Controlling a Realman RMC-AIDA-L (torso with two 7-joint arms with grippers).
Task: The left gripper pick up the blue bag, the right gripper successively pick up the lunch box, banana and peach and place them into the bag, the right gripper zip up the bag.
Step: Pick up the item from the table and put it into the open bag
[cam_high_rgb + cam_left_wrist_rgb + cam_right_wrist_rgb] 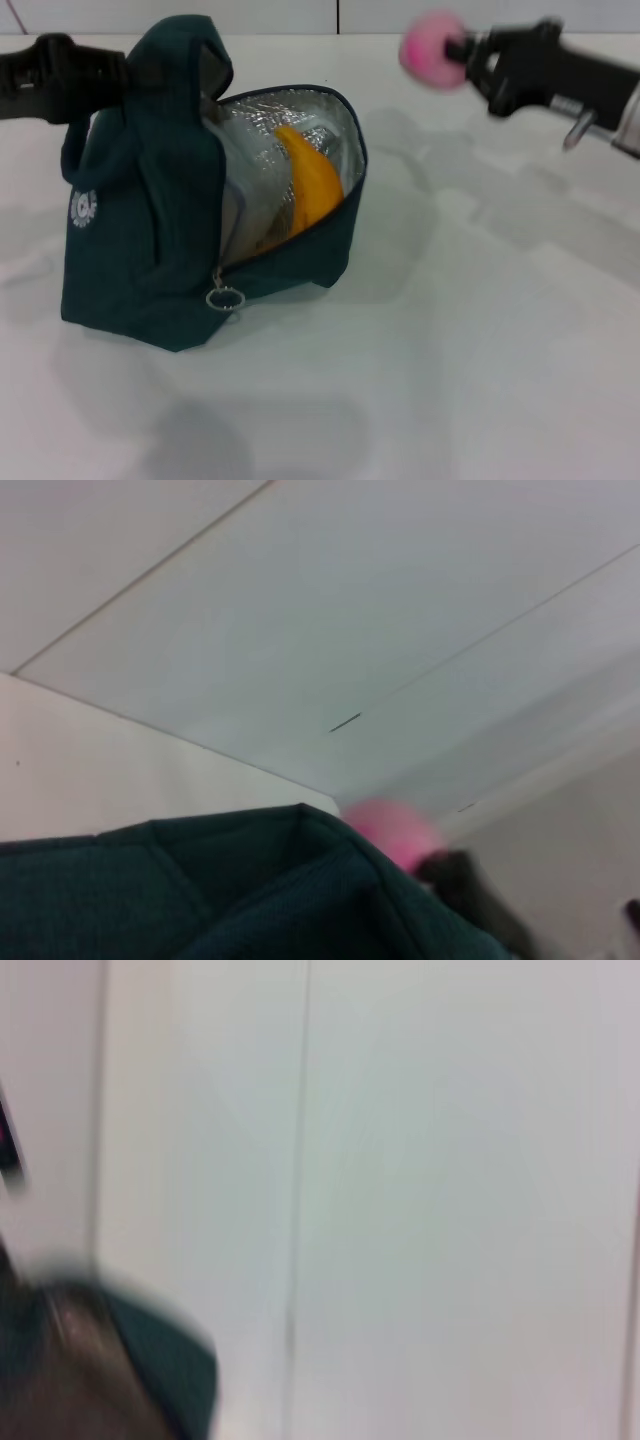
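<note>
White tabletop [480, 350] meeting a pale panelled wall [330, 610]. The dark teal fabric bag [150, 230] with silver foil lining stands on the table, mouth open, the orange-yellow toy banana [312, 185] inside against a clear plastic box [245, 200]. The black left gripper [118, 75] pinches the bag's top edge. The black right gripper [455, 50], raised to the bag's right and apart from it, is closed on the small pink round peach [430, 48].

Lunch box [245, 195] mostly hidden behind banana [310, 180] in bag [150, 230]; left gripper [118, 75] fingertips buried in fabric; right wrist view blurred.
</note>
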